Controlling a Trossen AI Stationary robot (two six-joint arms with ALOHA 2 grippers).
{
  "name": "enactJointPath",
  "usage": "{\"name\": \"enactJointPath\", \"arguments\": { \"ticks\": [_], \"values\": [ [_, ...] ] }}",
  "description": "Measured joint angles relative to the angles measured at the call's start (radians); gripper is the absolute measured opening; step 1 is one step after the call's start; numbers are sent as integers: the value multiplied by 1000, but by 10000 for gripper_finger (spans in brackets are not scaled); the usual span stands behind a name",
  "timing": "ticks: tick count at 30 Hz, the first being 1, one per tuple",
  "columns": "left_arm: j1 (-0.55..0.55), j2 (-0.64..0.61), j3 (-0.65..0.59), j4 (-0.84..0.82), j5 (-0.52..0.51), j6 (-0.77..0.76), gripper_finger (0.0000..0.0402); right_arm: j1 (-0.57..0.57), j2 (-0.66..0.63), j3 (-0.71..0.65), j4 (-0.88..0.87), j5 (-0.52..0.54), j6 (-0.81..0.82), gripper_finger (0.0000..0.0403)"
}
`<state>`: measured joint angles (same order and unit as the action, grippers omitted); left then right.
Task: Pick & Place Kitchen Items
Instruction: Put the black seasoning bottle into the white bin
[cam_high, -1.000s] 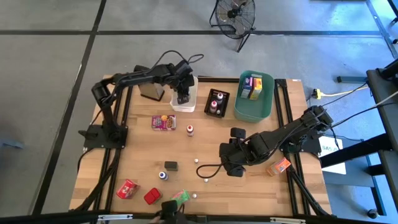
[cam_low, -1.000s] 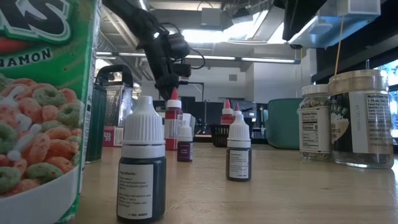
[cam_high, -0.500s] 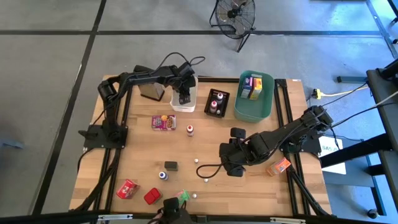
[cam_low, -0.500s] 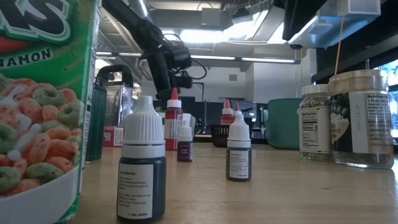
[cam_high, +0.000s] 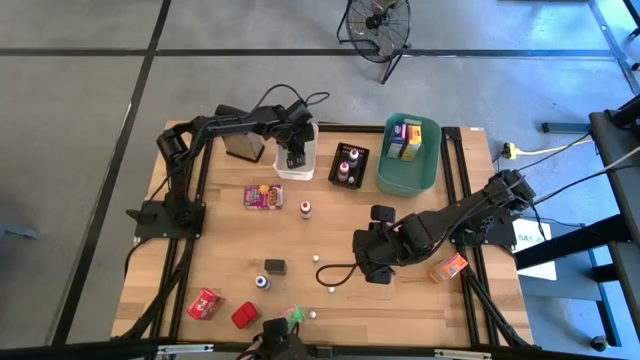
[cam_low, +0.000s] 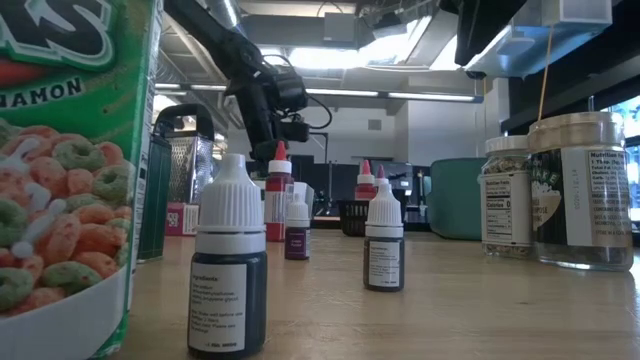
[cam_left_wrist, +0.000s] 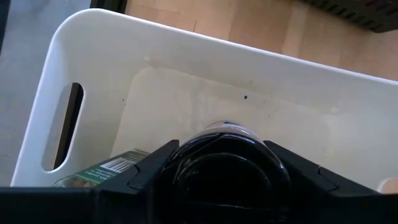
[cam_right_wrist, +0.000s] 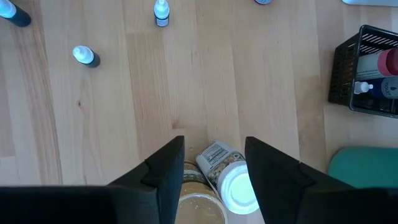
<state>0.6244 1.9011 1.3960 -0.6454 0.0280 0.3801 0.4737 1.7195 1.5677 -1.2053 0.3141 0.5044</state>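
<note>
1. Over the white bin (cam_high: 300, 174) at the far side of the table hangs the left gripper (cam_high: 293, 157), low inside the walls. A dark rounded shape (cam_left_wrist: 224, 171) sits between its fingers in the wrist view. I cannot tell whether that is an item in its grasp, but the gripper stands about half open. If something is held and lets go here, it could land on the green-labelled jar (cam_left_wrist: 99, 171) already lying in the bin.
2. I judge the bin wall to be close on that side. Pulling out sideways rather than straight up could hook the rim and drag the bin into the grater (cam_high: 238, 147) just beside it.
3. Near the table's middle, the right gripper (cam_right_wrist: 214, 142) has its fingers (cam_right_wrist: 165, 171) partly spread, holding nothing that I can see. They hang well above a white-lidded jar (cam_right_wrist: 237, 186).
4. A second jar (cam_right_wrist: 198, 205) sits touching or just beside the first. A finger coming down could strike its lid, or the close could pinch both and tip one.
5. I expect the jar's round side to slip if it is gripped off-centre. Then it would roll towards the small bottles (cam_right_wrist: 161, 12) farther along the table.
6. The carry would pass the black bin (cam_right_wrist: 364, 71), so a low swing could clip it.
</note>
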Motion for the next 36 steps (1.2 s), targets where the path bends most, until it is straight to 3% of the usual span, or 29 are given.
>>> {"name": "enactJointPath", "arguments": {
  "ticks": [8, 14, 36],
  "values": [
    [0, 0, 0, -5, 6, 0, 222, 0, 0, 0, 0, 0, 0, 172],
    [0, -1, 0, -11, 88, 0, 223, 0, 0, 0, 0, 0, 0, 172],
    [0, -1, 0, -10, 90, -30, 224, 0, 0, 0, 0, 0, 0, 171]
  ]
}}
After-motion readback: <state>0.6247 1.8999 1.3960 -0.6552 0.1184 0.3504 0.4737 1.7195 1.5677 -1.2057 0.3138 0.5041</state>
